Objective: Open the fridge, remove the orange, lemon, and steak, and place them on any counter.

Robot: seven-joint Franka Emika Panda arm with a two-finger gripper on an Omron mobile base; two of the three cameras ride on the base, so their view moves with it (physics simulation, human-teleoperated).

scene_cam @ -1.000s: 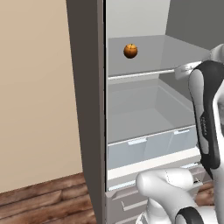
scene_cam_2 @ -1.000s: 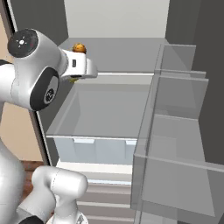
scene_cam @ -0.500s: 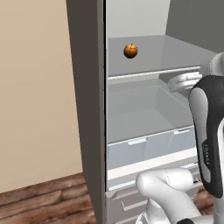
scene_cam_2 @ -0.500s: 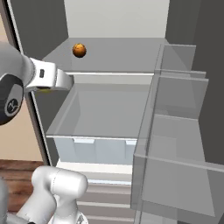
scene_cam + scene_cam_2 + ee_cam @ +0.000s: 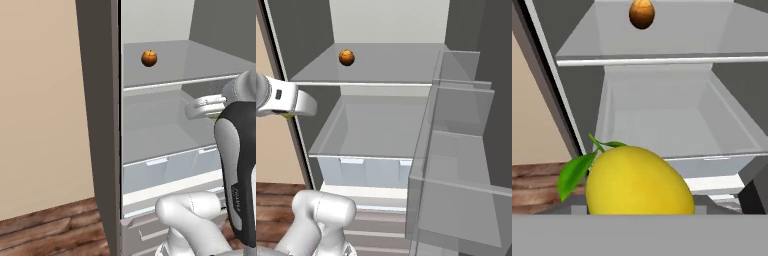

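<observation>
Fridge (image 5: 662, 125) behind — lemon (image 5: 637, 182) seemingly in claw

My lemon (image 5: 639, 180) is bright yellow, and it has a fresh green leaf (image 5: 574, 172) with a thin green stem. The orange (image 5: 149, 58) is dark orange, with a small brownish spot on top. The fridge (image 5: 100, 125) is dark grey outside; inside, its shelf (image 5: 386, 65) and back wall are pale grey, and the drawer (image 5: 368, 170) fronts look light bluish grey. The wall (image 5: 40, 100) beside is plain beige. The floor (image 5: 45, 232) is brown wood with darker plank lines.
</observation>
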